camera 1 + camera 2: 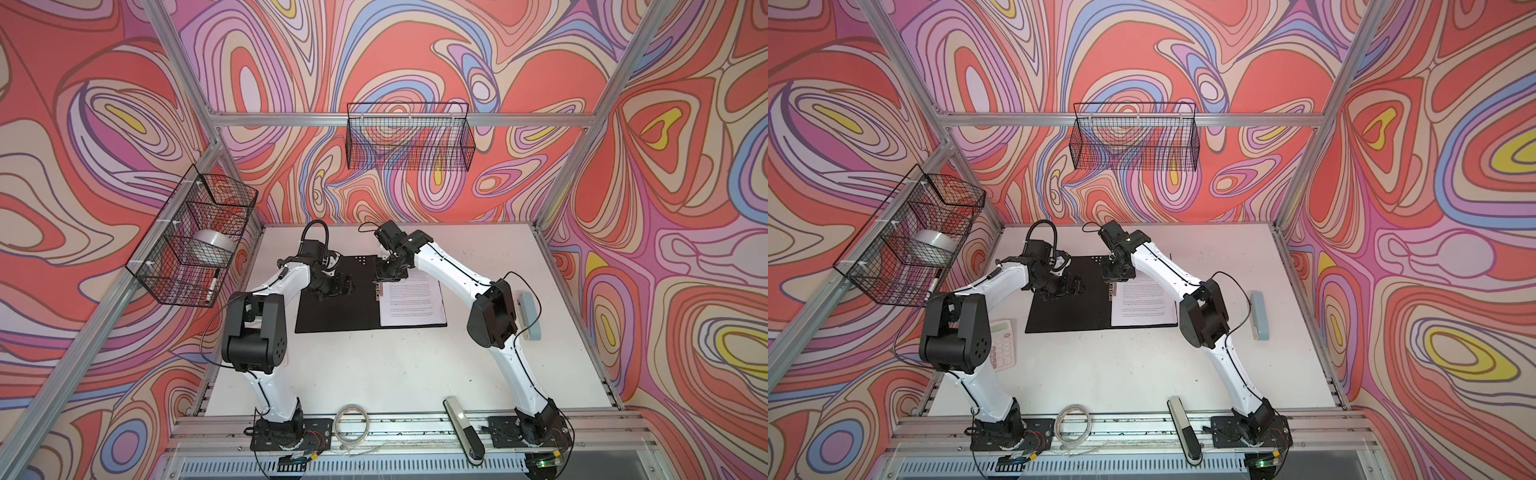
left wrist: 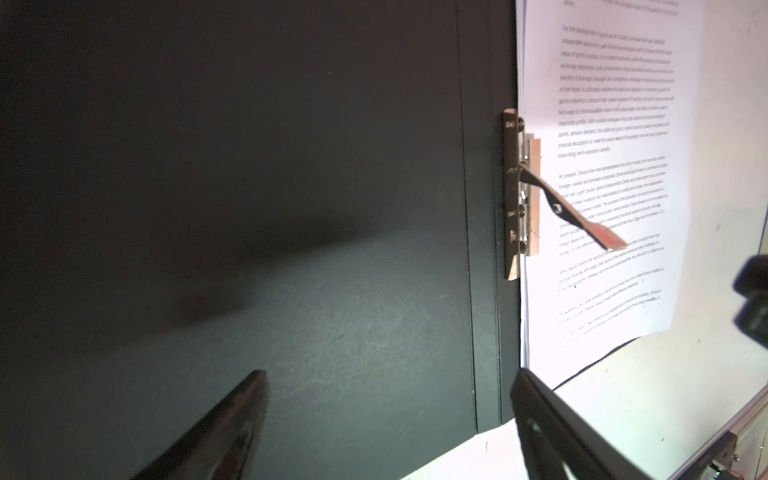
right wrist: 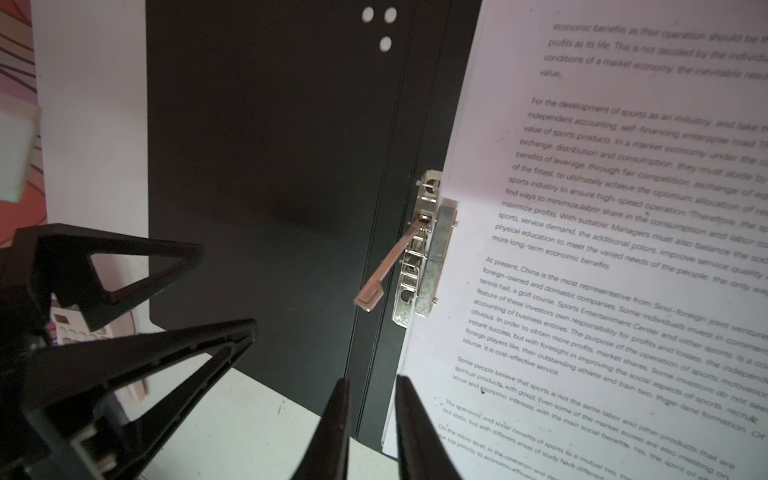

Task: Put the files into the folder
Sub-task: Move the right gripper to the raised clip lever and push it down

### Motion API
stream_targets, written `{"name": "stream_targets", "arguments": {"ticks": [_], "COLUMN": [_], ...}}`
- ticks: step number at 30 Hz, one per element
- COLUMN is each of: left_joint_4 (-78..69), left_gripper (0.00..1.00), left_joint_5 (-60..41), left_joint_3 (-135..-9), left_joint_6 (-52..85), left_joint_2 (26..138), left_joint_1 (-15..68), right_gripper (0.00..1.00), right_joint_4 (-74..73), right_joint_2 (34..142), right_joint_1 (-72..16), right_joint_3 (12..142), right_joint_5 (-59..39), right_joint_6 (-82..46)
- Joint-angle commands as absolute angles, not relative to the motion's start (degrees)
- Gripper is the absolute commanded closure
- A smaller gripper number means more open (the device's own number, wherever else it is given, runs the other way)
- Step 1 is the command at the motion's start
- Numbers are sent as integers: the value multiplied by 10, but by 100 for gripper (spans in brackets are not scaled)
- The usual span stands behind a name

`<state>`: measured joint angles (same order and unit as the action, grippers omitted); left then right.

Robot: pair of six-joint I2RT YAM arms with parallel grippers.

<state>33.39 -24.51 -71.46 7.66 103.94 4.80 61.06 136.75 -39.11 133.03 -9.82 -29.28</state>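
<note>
Two arms on show, left arm (image 1: 272,397) and right arm (image 1: 451,272): glossy white shells, chunky black joint housings, thin black cables looping off each. On the left gripper (image 2: 388,376) and right gripper (image 3: 370,378), matte black tapering fingers. Black base plates (image 1: 500,434) underneath.

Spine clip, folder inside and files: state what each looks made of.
Spine clip: metal, shiny silver, with bright glints and a thin bent lever. Folder inside: probably coated board or plastic, matte black, faintly scuffed; the look leaves it open. Files: thin white paper, matte, printed in black text.
</note>
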Motion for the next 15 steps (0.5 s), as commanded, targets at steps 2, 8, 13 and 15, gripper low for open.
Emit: {"name": "stream_targets", "arguments": {"ticks": [2, 8, 13, 15], "left_joint_4": [361, 359, 362, 364], "left_gripper": [9, 9, 9, 9], "left_joint_5": [-252, -261, -267, -270], "left_joint_3": [-717, -717, -715, -715], "left_joint_6": [54, 61, 56, 54], "left_joint_2": [1051, 1053, 1057, 1060], "left_joint_1": [42, 42, 42, 42], "right_gripper": [79, 77, 77, 77], "right_joint_4": [616, 599, 596, 595], "right_joint_2": [1379, 1400, 1422, 1431], "right_joint_1": [-395, -396, -396, -396], "right_joint_3": [1345, 1366, 1386, 1392], "right_joint_5": [-87, -93, -96, -97], "right_joint_6": [-296, -305, -306, -306]}}
